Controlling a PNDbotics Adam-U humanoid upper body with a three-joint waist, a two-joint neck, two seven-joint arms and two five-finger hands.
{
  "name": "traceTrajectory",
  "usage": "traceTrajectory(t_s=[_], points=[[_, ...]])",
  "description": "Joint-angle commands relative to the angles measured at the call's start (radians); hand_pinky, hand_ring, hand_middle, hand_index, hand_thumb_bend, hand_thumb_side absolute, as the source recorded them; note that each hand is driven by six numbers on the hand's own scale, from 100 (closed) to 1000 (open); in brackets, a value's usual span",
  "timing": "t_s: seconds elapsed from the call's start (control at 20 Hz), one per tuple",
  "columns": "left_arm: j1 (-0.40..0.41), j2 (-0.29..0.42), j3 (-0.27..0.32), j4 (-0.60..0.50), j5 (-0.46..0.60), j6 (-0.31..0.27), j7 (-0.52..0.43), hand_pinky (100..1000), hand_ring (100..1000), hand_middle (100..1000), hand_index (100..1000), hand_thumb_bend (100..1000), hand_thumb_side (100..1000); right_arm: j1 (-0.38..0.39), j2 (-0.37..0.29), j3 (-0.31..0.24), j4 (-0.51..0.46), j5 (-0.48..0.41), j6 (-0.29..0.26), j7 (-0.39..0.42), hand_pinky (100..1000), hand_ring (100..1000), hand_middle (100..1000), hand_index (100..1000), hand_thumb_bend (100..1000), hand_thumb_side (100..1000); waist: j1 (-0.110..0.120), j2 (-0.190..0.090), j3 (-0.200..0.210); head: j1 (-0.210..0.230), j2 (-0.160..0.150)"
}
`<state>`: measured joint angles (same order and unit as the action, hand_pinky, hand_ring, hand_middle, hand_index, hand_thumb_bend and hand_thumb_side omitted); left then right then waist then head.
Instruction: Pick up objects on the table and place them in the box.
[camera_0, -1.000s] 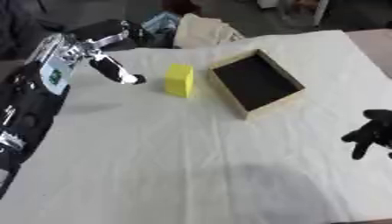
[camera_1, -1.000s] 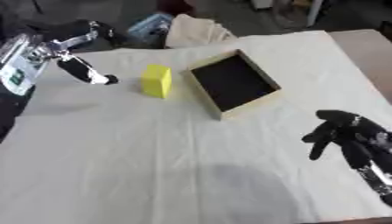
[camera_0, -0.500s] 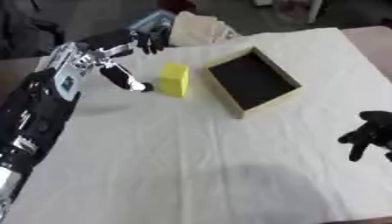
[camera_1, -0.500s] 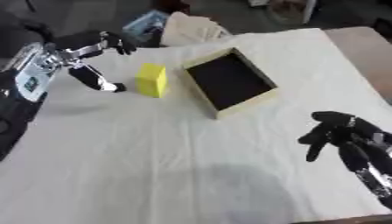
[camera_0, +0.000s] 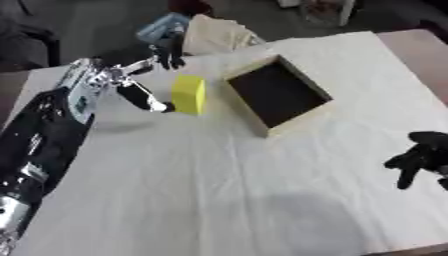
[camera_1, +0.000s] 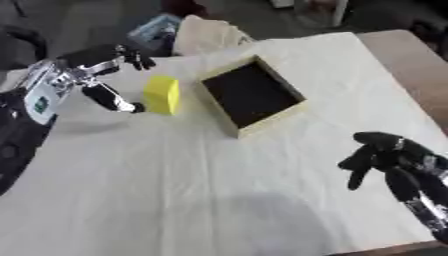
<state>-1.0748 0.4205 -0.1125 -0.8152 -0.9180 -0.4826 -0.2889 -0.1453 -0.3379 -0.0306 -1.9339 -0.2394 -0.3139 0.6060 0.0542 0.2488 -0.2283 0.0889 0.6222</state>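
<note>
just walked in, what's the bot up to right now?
The left hand is reaching in beside the yellow block, which stands on the white-covered table just left of the open wooden box. Its fingers are spread on either side of the block's left face, with the thumb tip at the block's lower edge, but it has not closed on it. The box looks empty. The right hand hangs idle at the table's lower right, fingers loosely curled, holding nothing.

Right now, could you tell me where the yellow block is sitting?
The yellow block stands on the white cloth in the left eye view's upper left, between the left hand and the open box.
</note>
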Motion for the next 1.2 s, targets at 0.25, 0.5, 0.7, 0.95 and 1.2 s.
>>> traceTrajectory(t_s=[0.25, 0.5, 0.7, 0.95, 1.2], points=[[-0.026, 0.000, 0.015, 0.006, -0.061, 0.047, 0.090, 834, 754, 739, 883, 539, 232, -0.016, -0.003, -0.003, -0.006, -0.006, 0.002, 0.007, 709, 496, 593, 885, 100, 692, 0.000, -0.006, -0.008, 0.001, -0.013], [-0.028, -0.002, 0.016, 0.015, -0.078, 0.064, 0.141, 835, 755, 739, 883, 522, 235, -0.019, -0.002, -0.004, -0.006, -0.007, 0.003, 0.008, 709, 496, 593, 885, 100, 692, 0.002, -0.004, -0.010, 0.000, -0.016], [-0.024, -0.006, 0.009, 0.046, -0.093, 0.051, 0.104, 844, 769, 761, 886, 504, 306, -0.020, -0.002, -0.004, -0.005, -0.007, 0.004, 0.010, 709, 496, 593, 885, 100, 692, 0.003, -0.002, -0.013, 0.001, -0.017], [-0.016, -0.014, 0.015, 0.070, -0.117, 0.032, 0.015, 831, 753, 753, 871, 499, 312, -0.020, 0.001, -0.005, -0.005, -0.006, 0.004, 0.011, 710, 496, 593, 886, 100, 692, 0.003, 0.000, -0.014, 0.000, -0.018], [-0.014, -0.015, 0.020, 0.056, -0.120, 0.034, -0.003, 795, 676, 672, 824, 494, 258, -0.021, 0.001, -0.006, -0.004, -0.006, 0.005, 0.010, 710, 496, 593, 886, 100, 692, 0.003, 0.000, -0.008, -0.002, -0.017]])
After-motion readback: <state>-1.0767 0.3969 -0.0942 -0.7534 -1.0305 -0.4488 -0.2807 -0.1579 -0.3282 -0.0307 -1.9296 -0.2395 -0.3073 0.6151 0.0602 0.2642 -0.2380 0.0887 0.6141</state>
